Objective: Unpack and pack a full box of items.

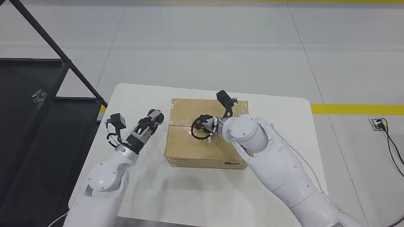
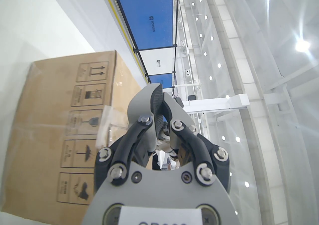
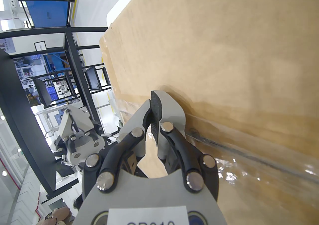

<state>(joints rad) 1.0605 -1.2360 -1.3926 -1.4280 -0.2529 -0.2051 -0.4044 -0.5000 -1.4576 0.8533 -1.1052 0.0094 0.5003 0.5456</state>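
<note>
table (image 1: pixel 278 110): white, smooth, rounded corners.

box (image 1: pixel 189 148): brown corrugated cardboard, rectangular, standing near the middle of the table, flaps down and sealed. Matt, slightly rough faces; handling pictograms printed down the side facing the left arm. Judged stiff at walls and edges, springy at the flaps, probably heavy if full, so better opened in place than lifted. Best hold judged to be a flap edge at the seam, once the tape is freed.

right gripper (image 3: pixel 153 104): grey metal, black ribbed pads, on or just above the lid at the seam. Fingers pressed together, nothing seen between them.

left gripper (image 2: pixel 159 96): same build, just beside the box's printed side. Fingers likewise closed on nothing.

tape (image 3: pixel 249 158): clear, glossy, wrinkled, along the centre seam and down the side. Likely thin, slippery, hard to pinch.
</note>
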